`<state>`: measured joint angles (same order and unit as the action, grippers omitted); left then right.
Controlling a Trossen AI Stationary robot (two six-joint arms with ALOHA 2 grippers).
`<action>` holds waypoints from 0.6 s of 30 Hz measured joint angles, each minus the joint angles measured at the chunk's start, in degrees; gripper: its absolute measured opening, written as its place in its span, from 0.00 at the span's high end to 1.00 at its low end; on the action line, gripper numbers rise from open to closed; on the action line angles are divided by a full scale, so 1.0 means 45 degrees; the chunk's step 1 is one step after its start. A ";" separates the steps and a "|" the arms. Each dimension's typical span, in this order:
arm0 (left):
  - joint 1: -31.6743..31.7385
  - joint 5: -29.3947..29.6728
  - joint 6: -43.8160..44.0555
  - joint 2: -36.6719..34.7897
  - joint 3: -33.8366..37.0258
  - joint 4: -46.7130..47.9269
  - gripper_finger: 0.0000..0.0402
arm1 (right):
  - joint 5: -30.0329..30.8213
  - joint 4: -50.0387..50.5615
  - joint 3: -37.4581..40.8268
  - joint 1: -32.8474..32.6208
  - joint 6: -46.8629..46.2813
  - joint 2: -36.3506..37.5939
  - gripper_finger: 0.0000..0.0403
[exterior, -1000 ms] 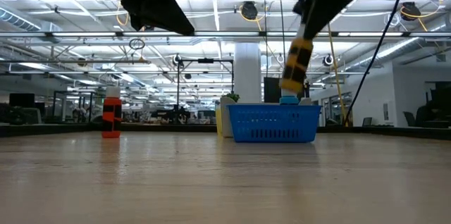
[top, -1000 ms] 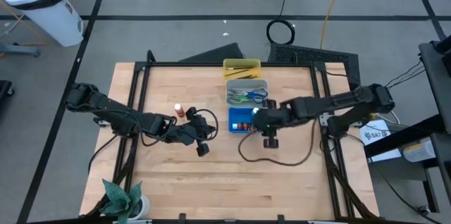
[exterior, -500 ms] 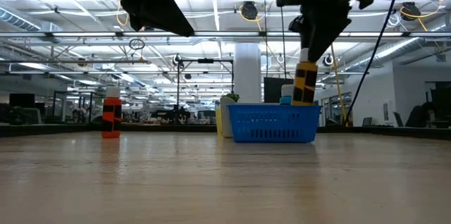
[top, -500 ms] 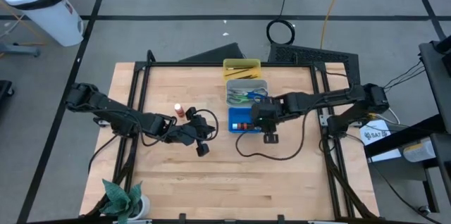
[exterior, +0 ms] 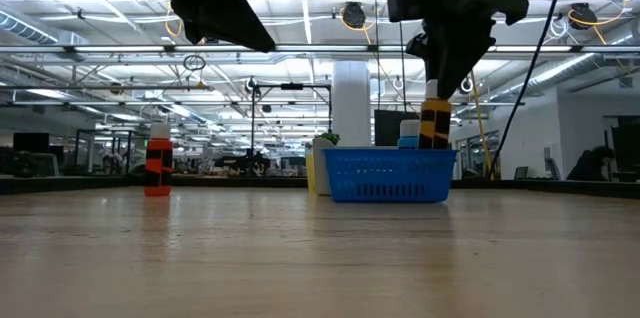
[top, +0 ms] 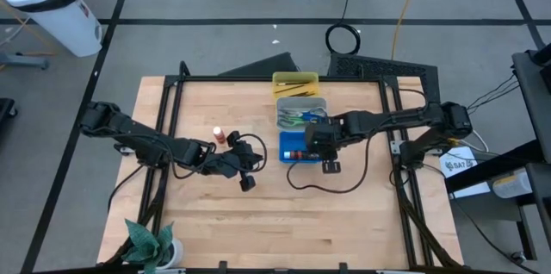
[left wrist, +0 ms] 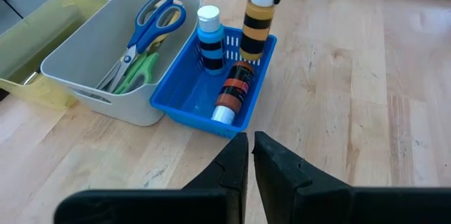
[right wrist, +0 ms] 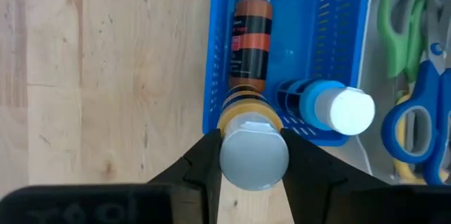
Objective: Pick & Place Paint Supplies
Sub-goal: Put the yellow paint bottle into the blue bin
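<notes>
A: Why does the right gripper (right wrist: 254,155) hang where it does?

B: It is pinched on the white cap of the yellow-and-black banded bottle (left wrist: 256,28), fingers only partly apart, the bottle dangling upright. That keeps the body free to go straight down. It is over the blue tray (left wrist: 184,101), at the tray's wall nearest the right arm, about 3 o'clock of the tray's middle in the high view.

A: Is the bottle's base inside the tray or outside it?

B: The left wrist view suggests it is right at the rim; I cannot tell which side of the wall it clears. I judge that is the risk: it could catch the rim and tip.

A: Why that tray?

B: Bottles are gathered there. The blue bottle (left wrist: 208,39) stands upright in a corner, and the brown-and-black bottle (left wrist: 233,92) lies on its side along the floor. The scissors (left wrist: 144,32) sit apart in the grey tray (left wrist: 74,78), at 12 o'clock of the blue one in the high view, with the yellow tray (top: 295,77) beyond at 12 again. Sorted by kind, it seems.

A: And the left gripper (left wrist: 250,155)?

B: Closed, holding nothing, waiting above the table at 9 o'clock of the trays. The red bottle (top: 219,136) stands on the bare wood near it, at roughly 10 o'clock, not yet collected. I would guess that is its next job.
</notes>
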<state>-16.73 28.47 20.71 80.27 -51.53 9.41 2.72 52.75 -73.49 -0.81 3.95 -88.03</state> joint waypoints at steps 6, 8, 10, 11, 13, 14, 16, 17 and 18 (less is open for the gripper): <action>0.0000 0.0000 0.0000 0.0000 0.0000 0.0000 0.91 | -0.0007 -0.0155 0.0302 0.0117 0.0332 0.0000 0.74; 0.0000 0.0000 0.0005 0.0000 0.0000 0.0001 0.91 | -0.0105 -0.0188 0.0434 0.0139 0.0413 0.0020 0.74; 0.0000 0.0000 0.0005 0.0000 0.0000 0.0000 0.91 | -0.0460 -0.0187 0.0500 0.0139 0.0540 0.0029 0.74; 0.0000 0.0000 0.0005 0.0000 0.0000 0.0000 0.91 | -0.0578 -0.0188 0.0500 0.0139 0.0591 0.0029 0.74; 0.0000 -0.0002 0.0005 0.0000 0.0000 0.0000 0.91 | -0.0636 -0.0187 0.0537 0.0139 0.0620 -0.0013 0.74; 0.0000 0.0000 0.0005 0.0000 0.0000 0.0000 0.91 | -0.0645 -0.0168 0.0549 0.0139 0.0622 -0.0019 0.74; 0.0000 0.0000 0.0008 0.0000 0.0000 0.0000 0.91 | -0.0656 -0.0156 0.0549 0.0142 0.0627 -0.0008 0.74; 0.0000 0.0000 0.0010 0.0000 0.0000 0.0000 0.91 | -0.0656 -0.0154 0.0549 0.0176 0.0670 0.0000 0.74; 0.0000 -0.0001 0.0010 0.0000 0.0000 0.0000 0.91 | -0.0656 -0.0155 0.0549 0.0187 0.0720 -0.0005 0.74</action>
<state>-16.73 28.46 20.75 80.27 -51.53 9.41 -0.23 52.05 -71.02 0.03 7.19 -88.05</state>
